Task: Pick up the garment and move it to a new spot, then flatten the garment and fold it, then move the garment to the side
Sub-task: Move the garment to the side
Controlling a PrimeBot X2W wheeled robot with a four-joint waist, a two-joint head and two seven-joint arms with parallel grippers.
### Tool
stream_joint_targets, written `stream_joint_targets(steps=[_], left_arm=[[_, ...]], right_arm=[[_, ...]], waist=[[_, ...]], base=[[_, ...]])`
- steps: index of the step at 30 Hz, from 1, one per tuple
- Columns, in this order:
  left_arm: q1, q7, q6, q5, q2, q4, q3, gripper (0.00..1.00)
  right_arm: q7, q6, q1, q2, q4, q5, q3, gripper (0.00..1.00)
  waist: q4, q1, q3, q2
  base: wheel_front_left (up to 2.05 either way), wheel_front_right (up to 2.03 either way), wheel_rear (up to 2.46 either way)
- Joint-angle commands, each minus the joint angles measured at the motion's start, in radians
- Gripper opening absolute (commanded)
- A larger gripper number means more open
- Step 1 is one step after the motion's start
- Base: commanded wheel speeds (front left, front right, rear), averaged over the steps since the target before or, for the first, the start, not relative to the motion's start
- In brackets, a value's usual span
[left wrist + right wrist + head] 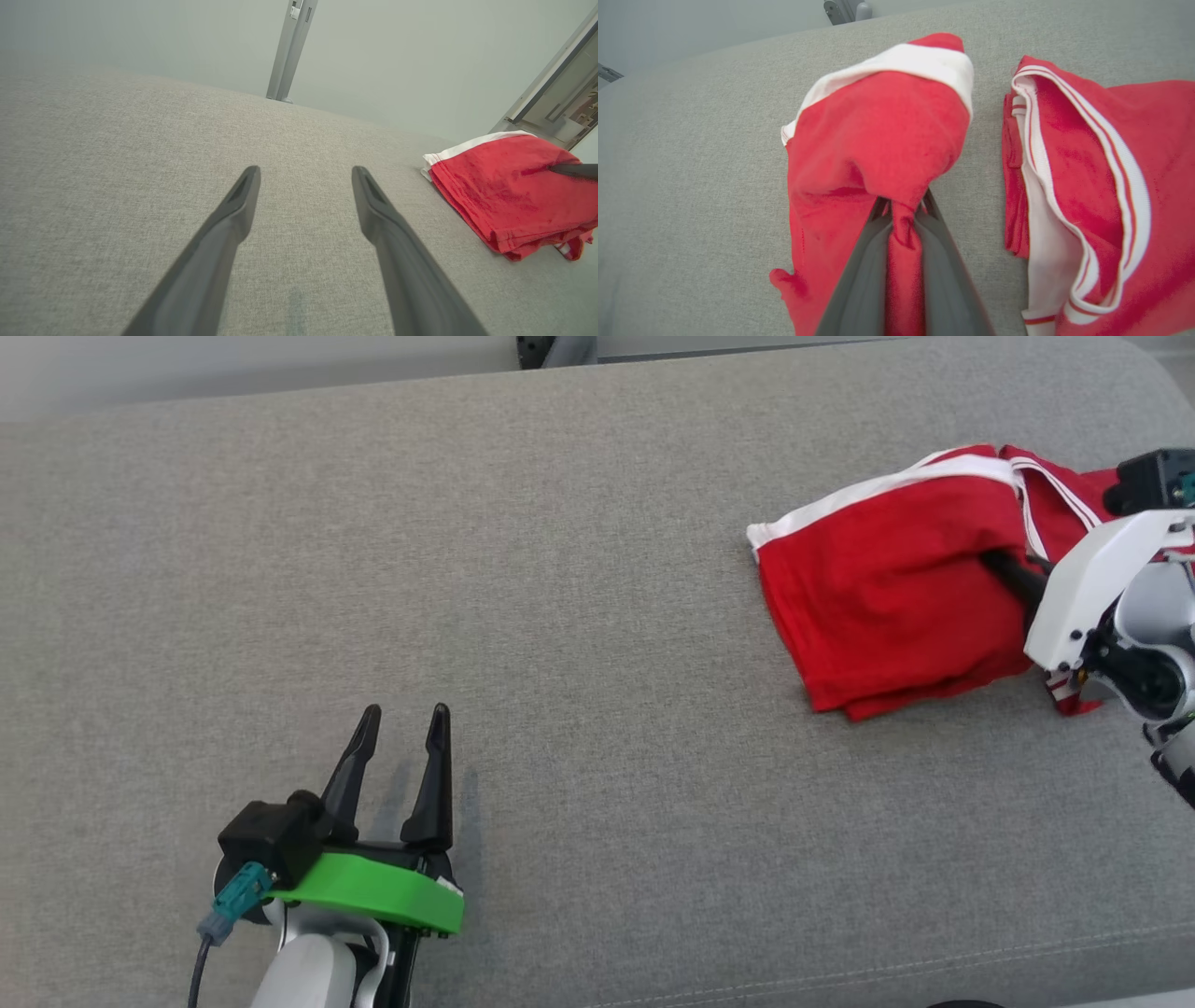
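Garment (887,607): red, white-trimmed, bunched in folds.

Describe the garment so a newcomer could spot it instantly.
On the wide grey cushion, look to the robot's right side. The garment is a bunched red cloth with white trim, the one pinched by the right gripper.

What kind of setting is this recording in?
Probably an indoor test room: a wide grey upholstered surface, a bare metal post behind it, and two red garments.
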Motion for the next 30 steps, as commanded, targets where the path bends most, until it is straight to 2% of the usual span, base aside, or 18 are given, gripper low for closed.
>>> stream_joint_targets(steps=[1, 7, 13, 19, 30], left_arm=[[-0.023, -0.003, -0.003, 0.003, 0.003, -0.001, -0.006, 1.0], [-0.035, -0.003, -0.003, -0.014, 0.003, -0.002, -0.012, 1.0], [-0.006, -0.003, -0.003, -0.008, 0.003, 0.007, -0.014, 1.0], [-0.004, -0.003, -0.003, 0.005, 0.003, 0.006, 0.002, 1.0], [-0.051, -0.003, -0.003, 0.013, 0.003, 0.005, -0.006, 1.0]], right_arm=[[0.011, 0.0, -0.037, -0.017, -0.007, -0.014, -0.002, 0.0], [0.083, 0.0, -0.116, -0.063, -0.035, -0.028, -0.018, 0.0], [0.143, 0.0, -0.12, -0.105, -0.075, -0.046, -0.039, 0.0], [0.221, 0.0, -0.105, -0.146, -0.102, -0.065, -0.095, 0.0], [0.278, 0.0, -0.079, -0.193, -0.084, -0.187, -0.22, 0.0]], waist=[[-0.047, 0.0, 0.049, 0.0], [-0.036, 0.0, 0.064, 0.0], [-0.026, 0.0, 0.06, 0.0], [-0.024, 0.0, 0.062, 0.0], [-0.008, 0.0, 0.112, 0.0]], base=[[0.0, 0.0, 0.0], [0.0, 0.0, 0.0], [0.0, 0.0, 0.0], [0.0, 0.0, 0.0], [0.0, 0.0, 0.0]])
